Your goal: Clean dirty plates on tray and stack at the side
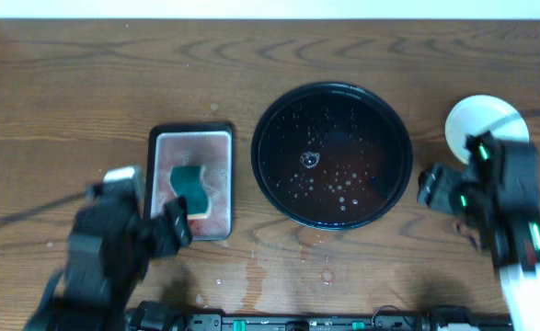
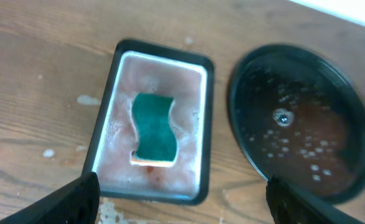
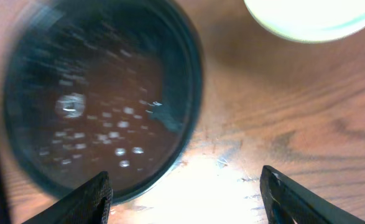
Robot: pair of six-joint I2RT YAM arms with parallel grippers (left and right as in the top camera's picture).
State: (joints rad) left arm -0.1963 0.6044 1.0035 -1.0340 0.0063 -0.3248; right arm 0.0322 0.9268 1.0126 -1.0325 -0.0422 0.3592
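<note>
**Beside the tray [image 1: 361,138], one plate, and both tools empty**

On the right of the desk [image 1: 86,83] a single pale plate sits just clear of the tray's rim. The right arm covers part of it. The tray itself carries no plate, only water beads and a faint reddish film. By that reading the cleaning is all but done, and the step in hand looks like letting go and backing off.

The left tool [image 2: 182,186] is spread wide with nothing between its fingers. It hangs over the near end of the sponge tray [image 2: 185,87], where the green sponge [image 2: 153,129] lies flat in pinkish foam. To finish well it should rise straight up before swinging away, so neither finger catches the raised black rim or drags the sponge out.

The right tool [image 3: 185,177] is also wide and empty, poised over bare wood between the tray and the plate. It should pull back toward its own side without sweeping across the plate, as a nudge could slide it away. It should also stay above the tray's rim.

The desk is dark brown wood with a strong grain. It is damp in places, with a wet patch [image 1: 251,276] near the front edge and stray drops close to both trays, so anything set down there may slip. A pale band runs along the far edge, and I cannot tell what it is.
</note>
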